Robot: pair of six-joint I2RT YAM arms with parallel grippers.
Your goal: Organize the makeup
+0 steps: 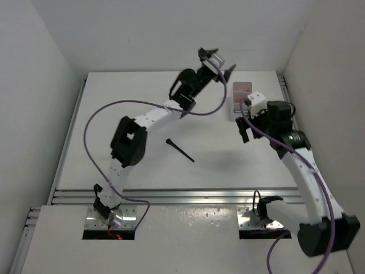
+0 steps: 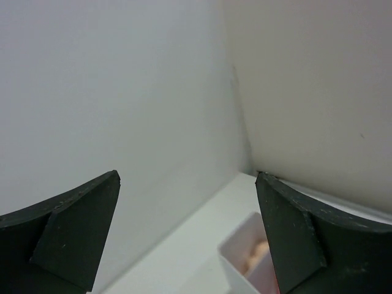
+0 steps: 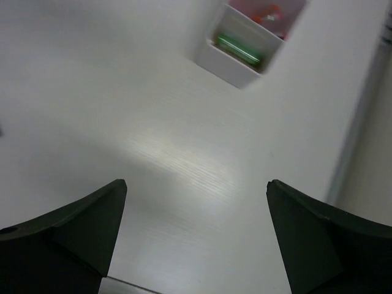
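A black brush (image 1: pixel 179 149) lies alone mid-table. The white compartment box (image 1: pixel 242 96) stands at the back right. In the right wrist view the box (image 3: pixel 228 60) holds a green tube (image 3: pixel 239 50) in its near compartment and red and pink items (image 3: pixel 269 12) behind it. The left wrist view shows a beige sponge (image 2: pixel 258 254) in a box compartment (image 2: pixel 236 264). My left gripper (image 1: pixel 218 61) (image 2: pixel 188 177) is raised near the back wall, left of the box, open and empty. My right gripper (image 1: pixel 244 128) (image 3: pixel 197 184) hovers just in front of the box, open and empty.
White walls close in the table at the back and on both sides. A metal rail (image 1: pixel 188 197) runs across the near edge of the table. Purple cables (image 1: pixel 91 123) loop from both arms.
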